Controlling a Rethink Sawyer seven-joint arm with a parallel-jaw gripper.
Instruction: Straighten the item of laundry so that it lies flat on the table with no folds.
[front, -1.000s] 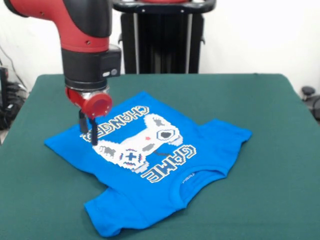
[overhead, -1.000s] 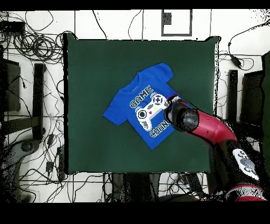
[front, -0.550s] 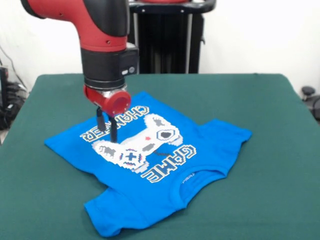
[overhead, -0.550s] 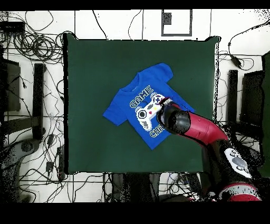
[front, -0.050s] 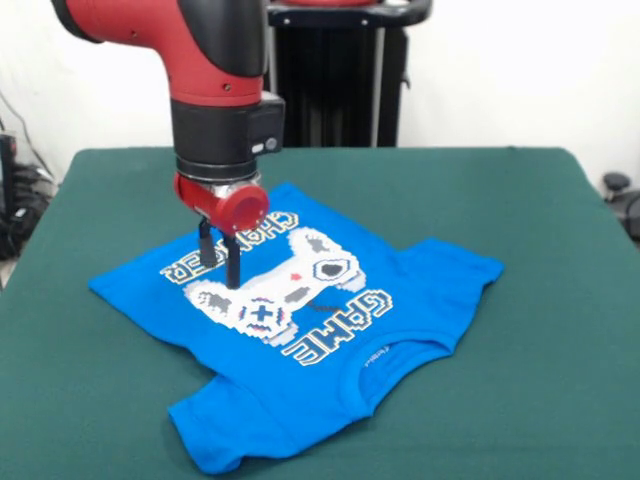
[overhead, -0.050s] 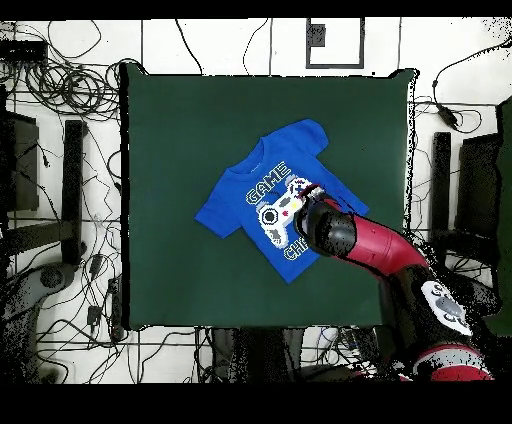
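The item of laundry (front, -0.050s: 420, 285) is a bright blue T-shirt, print side up on the green table (front, -0.050s: 500, 200), its collar toward the near edge. The body looks mostly spread; the near sleeve (front, -0.050s: 215, 430) is mostly flat too. My gripper (front, -0.050s: 219, 262) points straight down over the "CHANGER" lettering, at the controller graphic's left end. Its two black fingers (front, -0.050s: 233, 268) stand a little apart, open, with no cloth between them. In the overhead view the arm's wrist (overhead, -0.050s: 325, 230) covers the gripper and the shirt's (overhead, -0.050s: 250, 195) lower right part.
Bare green felt (overhead, -0.050s: 180, 130) surrounds the shirt on all sides. Cables (overhead, -0.050s: 60, 90) and black stands (overhead, -0.050s: 72, 180) lie on the floor beside the table. The black pedestal (front, -0.050s: 330, 80) rises behind the far edge.
The arm has moved a little over the "CHANGER" lettering. The shirt has not shifted.
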